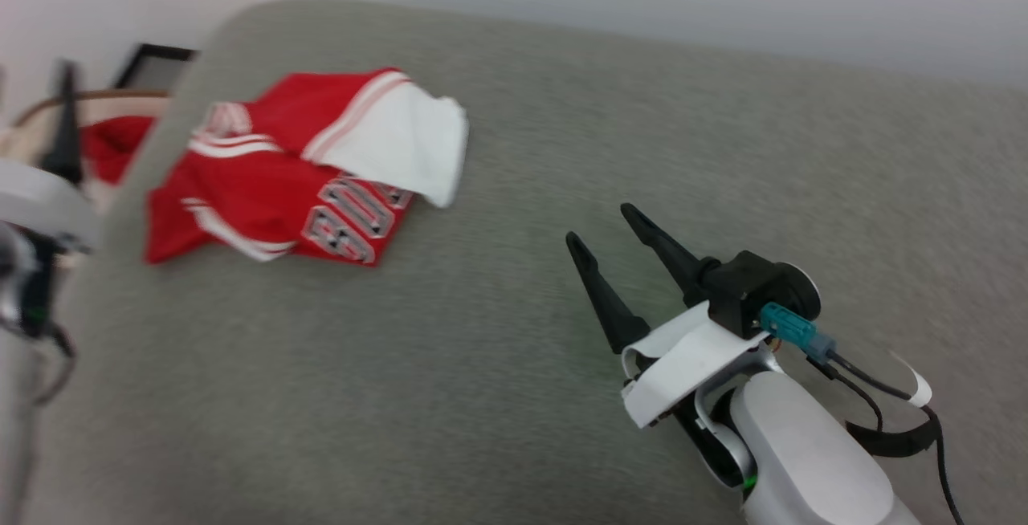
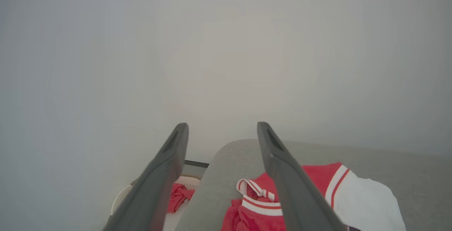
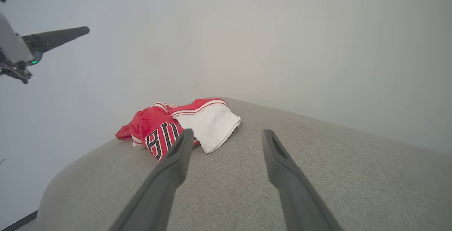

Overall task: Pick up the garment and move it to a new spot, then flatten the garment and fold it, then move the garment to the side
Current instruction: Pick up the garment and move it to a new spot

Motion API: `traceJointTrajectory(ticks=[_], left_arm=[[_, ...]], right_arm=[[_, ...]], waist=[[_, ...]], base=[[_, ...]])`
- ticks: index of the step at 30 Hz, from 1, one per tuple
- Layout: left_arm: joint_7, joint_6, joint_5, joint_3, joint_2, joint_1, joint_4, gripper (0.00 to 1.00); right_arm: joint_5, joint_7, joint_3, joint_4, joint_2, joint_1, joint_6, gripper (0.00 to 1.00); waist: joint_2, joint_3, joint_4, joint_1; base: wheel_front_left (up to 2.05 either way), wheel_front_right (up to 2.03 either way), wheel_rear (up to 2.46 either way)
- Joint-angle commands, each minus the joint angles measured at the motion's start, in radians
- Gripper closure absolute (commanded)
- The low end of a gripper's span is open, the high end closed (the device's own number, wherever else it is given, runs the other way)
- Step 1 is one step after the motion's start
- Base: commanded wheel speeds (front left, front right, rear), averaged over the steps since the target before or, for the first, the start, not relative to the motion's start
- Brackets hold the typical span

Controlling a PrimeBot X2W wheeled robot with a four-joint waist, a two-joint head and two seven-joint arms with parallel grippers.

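Observation:
The garment (image 1: 257,188) lies crumpled at the far left of the grey cushioned surface (image 1: 562,107). It is red, with a white sleeve folded over it and part of its black lettering showing. My right gripper (image 1: 602,225) hovers open and empty to the garment's right, well apart from it. In the right wrist view the garment (image 3: 155,128) lies ahead of the open right gripper (image 3: 227,134), toward the left. My left gripper (image 2: 222,128) is open and empty, raised in the air near the surface's left end. The garment's striped collar (image 2: 254,188) shows below it.
Beyond the surface's left edge stands a pale basket (image 2: 120,195) holding a small plain red cloth (image 2: 178,195). A plain pale wall runs behind the surface. A wide stretch of grey surface lies between the garment and the right arm. My left arm's pale wrist (image 1: 32,204) is at the left edge.

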Motion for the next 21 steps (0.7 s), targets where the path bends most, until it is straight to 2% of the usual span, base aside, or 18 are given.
traceJointTrajectory(ticks=[1,5,9,15,21], left_arm=[[0.015,0.003,-0.047,-0.009,0.027,-0.034,0.033,0.0],[0.094,0.002,-0.152,-0.066,0.124,-0.109,0.124,0.0],[0.239,0.002,-0.285,-0.12,0.198,-0.153,0.175,0.0],[0.561,0.002,-0.486,-0.187,0.278,-0.149,0.206,0.0],[0.788,0.002,-0.634,-0.218,0.318,-0.107,0.233,0.0]], right_arm=[[0.005,-0.005,0.014,-0.02,0.003,-0.012,0.0,0.0],[0.021,-0.005,0.031,-0.069,0.003,-0.01,0.0,0.0],[0.026,-0.005,0.038,-0.11,0.003,0.007,0.0,0.0],[0.036,-0.005,0.058,-0.142,0.003,0.017,0.0,0.0],[0.028,-0.005,0.07,-0.175,0.003,0.017,0.0,0.0]], waist=[[0.0,0.163,-0.202,0.0],[0.0,0.197,-0.278,0.0],[0.0,0.218,-0.331,0.0],[0.0,0.238,-0.385,0.0],[0.0,0.255,-0.419,0.0]], base=[[0.0,0.0,0.0],[0.0,0.0,0.0],[0.0,0.0,0.0],[0.0,0.0,0.0],[0.0,0.0,0.0]])
